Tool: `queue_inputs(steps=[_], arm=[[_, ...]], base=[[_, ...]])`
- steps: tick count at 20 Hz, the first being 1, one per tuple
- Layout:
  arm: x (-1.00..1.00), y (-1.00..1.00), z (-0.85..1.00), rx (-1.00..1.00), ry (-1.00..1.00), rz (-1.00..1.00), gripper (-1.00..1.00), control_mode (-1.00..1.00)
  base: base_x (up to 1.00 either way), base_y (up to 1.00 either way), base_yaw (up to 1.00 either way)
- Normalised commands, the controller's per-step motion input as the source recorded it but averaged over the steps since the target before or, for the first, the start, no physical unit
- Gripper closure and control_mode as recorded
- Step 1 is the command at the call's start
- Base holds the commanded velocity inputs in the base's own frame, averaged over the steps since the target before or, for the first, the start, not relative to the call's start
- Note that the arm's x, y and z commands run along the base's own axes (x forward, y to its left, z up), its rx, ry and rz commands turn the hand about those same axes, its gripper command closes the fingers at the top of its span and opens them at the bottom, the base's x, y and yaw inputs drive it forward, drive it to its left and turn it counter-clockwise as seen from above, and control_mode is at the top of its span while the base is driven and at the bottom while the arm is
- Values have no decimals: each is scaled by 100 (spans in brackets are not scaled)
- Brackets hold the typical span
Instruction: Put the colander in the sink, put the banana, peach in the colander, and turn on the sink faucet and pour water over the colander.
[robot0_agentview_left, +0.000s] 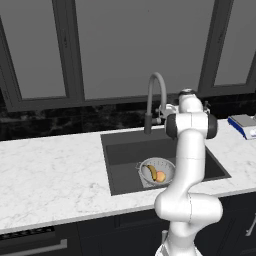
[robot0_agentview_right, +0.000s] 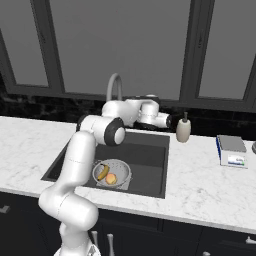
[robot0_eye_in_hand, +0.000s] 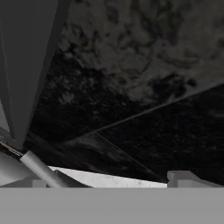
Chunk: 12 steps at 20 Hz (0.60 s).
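Colander sitting in the sink, front-centre of the basin, with banana and peach already inside; same layout from the right base view: colander, banana, peach. So likely on the faucet step now. Arm reaching over the basin toward the back wall, gripper at the far right rim of the sink, just beside the sink faucet base and near the soap dispenser. Jaws spread as wide as they go, nothing held. Hand view pointed at dark marbled backsplash, with a grey rod at lower left, probably the faucet lever, not certain. Faucet is rigid metal, fixed to the counter: no lifting, only a push or swivel; handle small and probably slick, so best to take it across the lever close to its free end or nudge it with a finger side. No water visible from the spout. Spout mouth seems to sit behind and left of the colander, so may need swinging to land the stream on the fruit. Counter is white marble, flat; small scale-like device off to the right, well apart. Dark window frames above, dark cabinets below.
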Motion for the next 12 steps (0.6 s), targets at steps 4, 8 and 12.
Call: queue_inputs(steps=[4,8,12], arm=[[0,3,-24,-9,0,0,100,-100],[0,2,-9,-7,0,0,100,-100],[0,-3,0,-4,0,-2,100,-100]], base=[[0,0,0],[0,0,0],[0,0,0]])
